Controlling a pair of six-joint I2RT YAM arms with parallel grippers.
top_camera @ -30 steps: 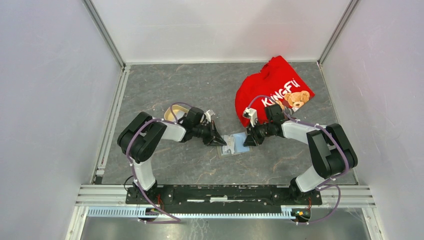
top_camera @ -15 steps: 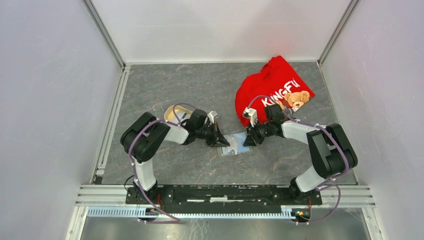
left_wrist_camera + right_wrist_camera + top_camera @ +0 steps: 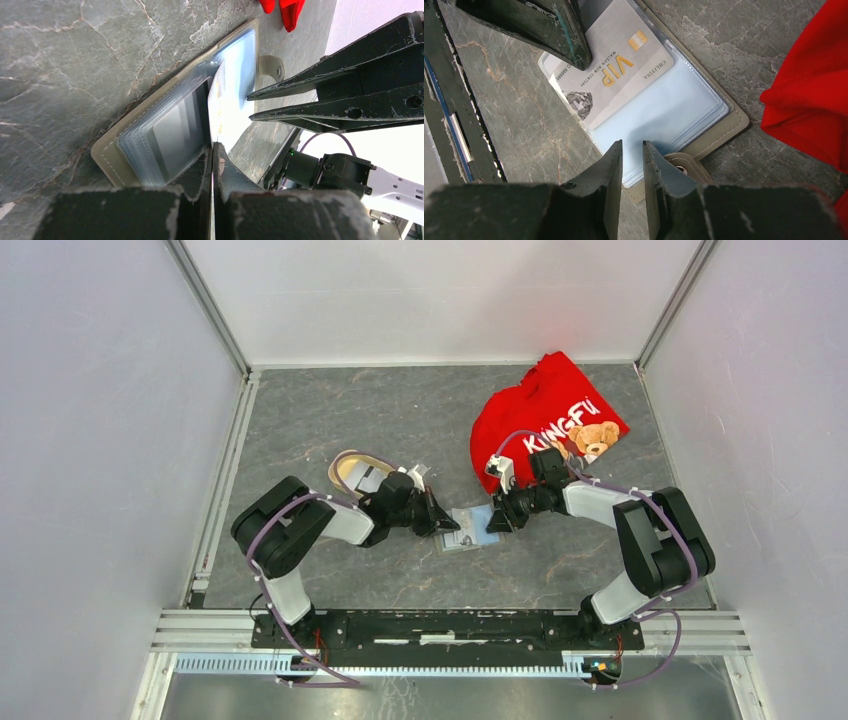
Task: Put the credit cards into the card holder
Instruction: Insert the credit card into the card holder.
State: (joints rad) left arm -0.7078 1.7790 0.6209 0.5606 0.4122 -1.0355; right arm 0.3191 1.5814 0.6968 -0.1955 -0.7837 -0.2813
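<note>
Credit card (image 3: 616, 70) pinched in closed left end effector (image 3: 212, 149) atop card holder (image 3: 726, 127).

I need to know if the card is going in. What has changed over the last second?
The left arm swung its elbow and forearm toward the near edge, uncovering more of the beige tray. The left pincer kept its tip at the card holder, shut on the pale card. The right pincer, slightly open over the holder, and the red shirt stayed put.

Grey marbled tabletop (image 3: 400, 410) (pale veins), plain white walls (image 3: 440, 300) around.
</note>
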